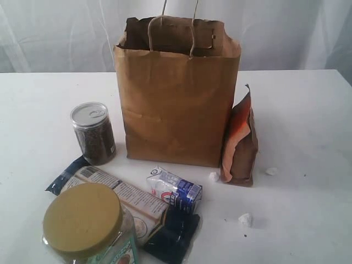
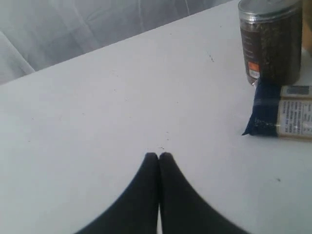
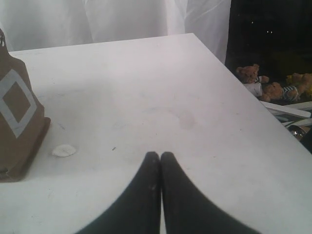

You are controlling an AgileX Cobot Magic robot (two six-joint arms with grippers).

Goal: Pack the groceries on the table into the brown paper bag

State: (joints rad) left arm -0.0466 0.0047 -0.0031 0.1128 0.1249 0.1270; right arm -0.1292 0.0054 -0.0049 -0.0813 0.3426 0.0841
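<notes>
The brown paper bag (image 1: 176,104) stands upright and open at the middle of the table (image 1: 308,126). Groceries lie around it. A clear can of dark grains (image 1: 93,133) stands to its left and an orange-brown pouch (image 1: 241,143) leans on its right side. In front are a small white-blue carton (image 1: 175,190), a long dark-blue packet (image 1: 126,203) and a big olive-lidded jar (image 1: 88,225). My left gripper (image 2: 158,155) is shut and empty over bare table, well short of the can (image 2: 270,41) and the packet (image 2: 282,114). My right gripper (image 3: 160,154) is shut and empty, off to the side of the pouch (image 3: 17,122). Neither gripper shows in the exterior view.
Small white crumbs (image 1: 245,220) lie near the pouch, one of them (image 3: 64,150) close to my right gripper. The table's side edge (image 3: 229,73) runs near the right arm, with toy bears (image 3: 253,78) beyond it. A white curtain hangs behind the table.
</notes>
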